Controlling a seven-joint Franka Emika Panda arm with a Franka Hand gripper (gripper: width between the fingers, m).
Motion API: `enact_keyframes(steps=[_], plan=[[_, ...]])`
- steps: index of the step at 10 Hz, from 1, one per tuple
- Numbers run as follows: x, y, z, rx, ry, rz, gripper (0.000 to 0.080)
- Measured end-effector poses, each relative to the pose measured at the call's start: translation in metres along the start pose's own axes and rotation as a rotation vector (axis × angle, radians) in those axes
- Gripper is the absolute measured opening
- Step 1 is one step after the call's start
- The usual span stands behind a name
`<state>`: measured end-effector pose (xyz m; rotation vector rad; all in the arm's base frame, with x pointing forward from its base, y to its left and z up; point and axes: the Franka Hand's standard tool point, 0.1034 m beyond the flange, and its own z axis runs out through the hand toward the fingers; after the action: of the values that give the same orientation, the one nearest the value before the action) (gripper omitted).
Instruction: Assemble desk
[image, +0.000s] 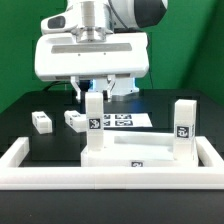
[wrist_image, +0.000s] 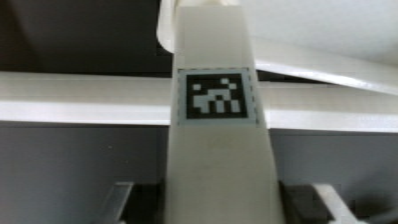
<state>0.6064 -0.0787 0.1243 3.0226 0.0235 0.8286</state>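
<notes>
The gripper (image: 92, 94) is open around an upright leg (image: 92, 135) above black table (image: 25, 122), green backdrop (image: 14, 45) behind

End effector (image: 93, 88) fingertips behind the upright leg (image: 92, 125), contact with it indiscernible.

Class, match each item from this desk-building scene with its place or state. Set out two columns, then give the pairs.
Column A
1. leg filling the wrist view
2. other upright leg
3. two loose legs
4. marker board

Column B
a. lying on the black table
b. flat, behind the tabletop
c. standing at the exterior view's right
d. directly beneath the claw

Pairs: 1-d, 2-c, 3-a, 4-b
</notes>
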Motion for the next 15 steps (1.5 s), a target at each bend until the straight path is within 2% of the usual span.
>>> enact_keyframes(steps=[5, 6, 7, 10, 14, 15], plan=[[-0.0016, 0.0028, -0.0009, -0.01, 0.011, 0.0, 0.0291], [-0.0016, 0.0028, -0.0009, -0.01, 0.011, 0.0, 0.0484], [-0.0017, 0.0028, -0.0009, -0.01, 0.011, 0.0, 0.0612], [-0.0017, 0.0028, -0.0009, -0.01, 0.011, 0.0, 0.0647], [-0.0015, 0.003, -0.0009, -0.009, 0.01, 0.0, 0.0649], [-0.0017, 0.0023, -0.0015, 0.021, -0.049, 0.009, 0.0649]])
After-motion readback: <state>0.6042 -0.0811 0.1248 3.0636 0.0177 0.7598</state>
